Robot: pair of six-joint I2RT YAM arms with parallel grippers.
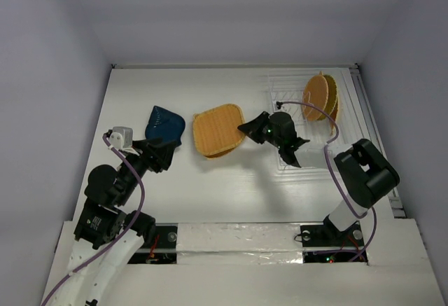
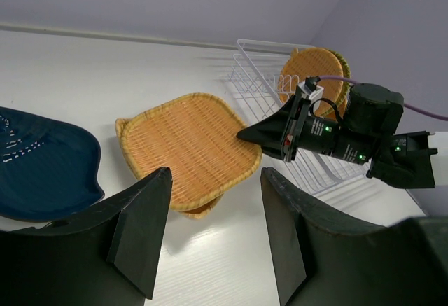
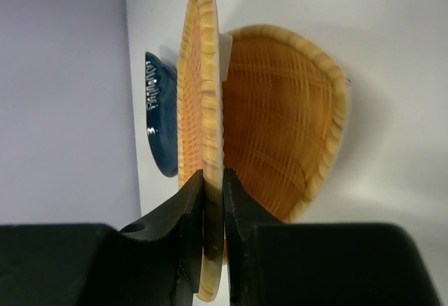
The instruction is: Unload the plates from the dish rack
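My right gripper (image 1: pixel 246 128) is shut on the rim of an orange woven plate (image 1: pixel 217 129), holding it just over a second orange plate that lies on the table. In the right wrist view the gripper (image 3: pixel 213 187) pinches the held plate (image 3: pixel 201 96) edge-on, with the lower plate (image 3: pixel 280 124) behind it. A dark blue plate (image 1: pixel 165 124) lies flat to the left. The dish rack (image 1: pixel 297 153) stands at the right and holds an orange plate (image 1: pixel 316 96) with a yellow-green one (image 1: pixel 332 90) behind it. My left gripper (image 1: pixel 158 156) is open and empty, just near of the blue plate.
The left wrist view shows the blue plate (image 2: pixel 42 162), the orange stack (image 2: pixel 189 145), the right gripper (image 2: pixel 246 134) and the rack (image 2: pixel 255 75). Walls close the table at the back and both sides. A purple cable loops over the right arm.
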